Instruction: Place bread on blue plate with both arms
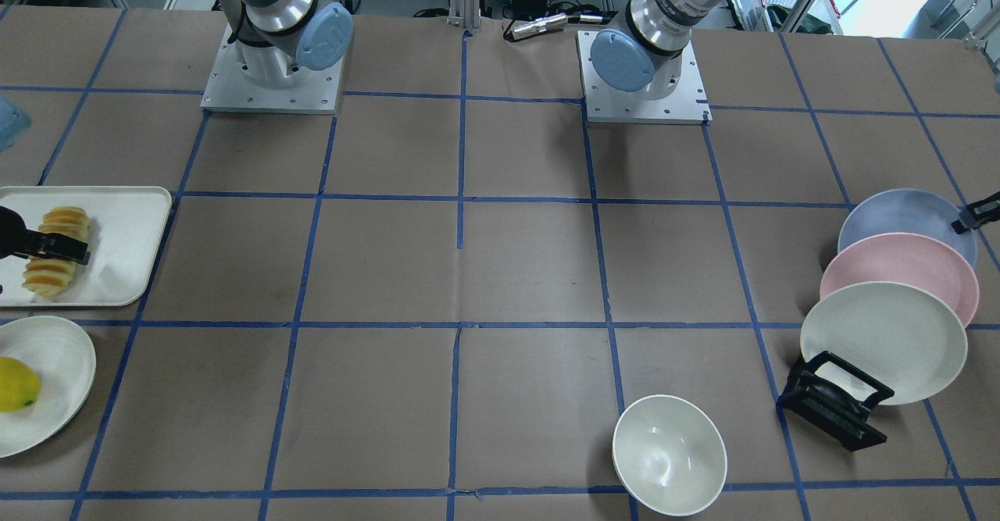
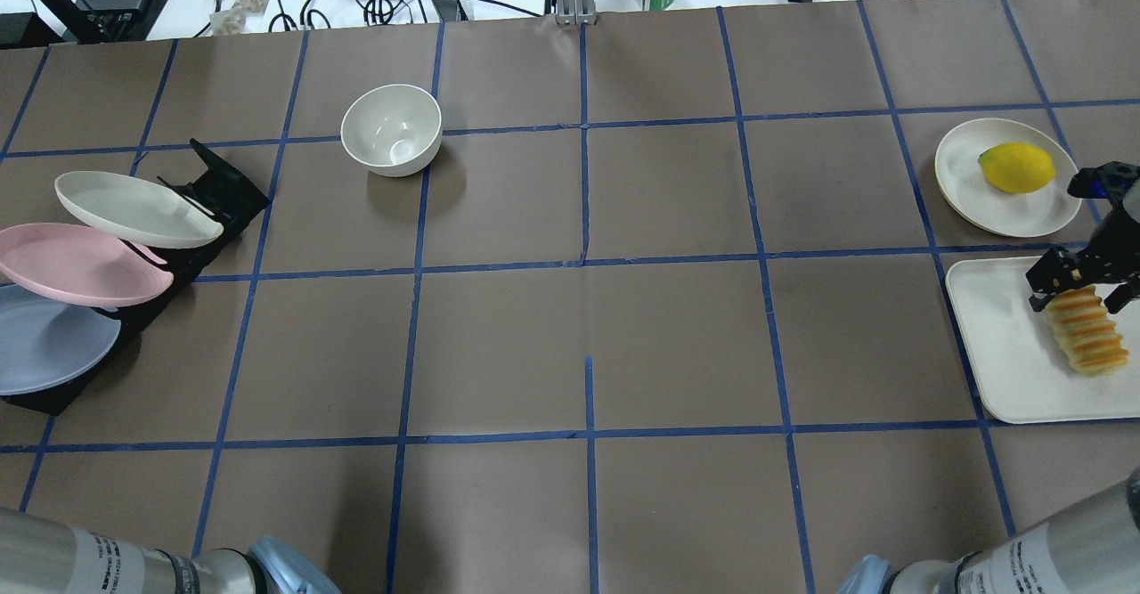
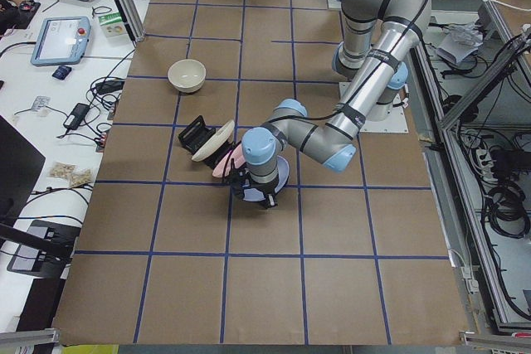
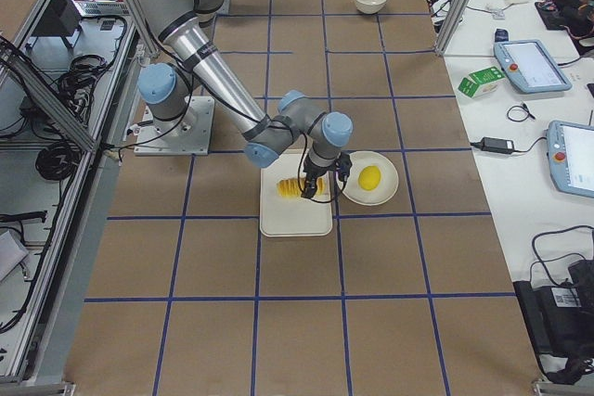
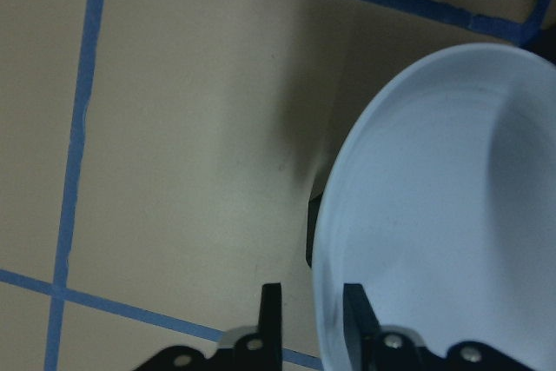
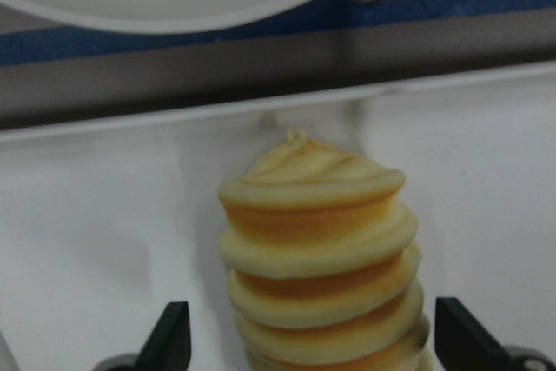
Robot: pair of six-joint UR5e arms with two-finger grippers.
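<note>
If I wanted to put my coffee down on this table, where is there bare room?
The whole middle is bare brown paper, from the white round bowl and black rack of tilted plates on one side to the white rectangular tray and cream plate with the yellow lemon on the other. Those two ends are crowded.

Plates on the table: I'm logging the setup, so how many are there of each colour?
Blue plate: 1
Pink plate: 1
Cream-white plates: 2
Total: 4
</note>
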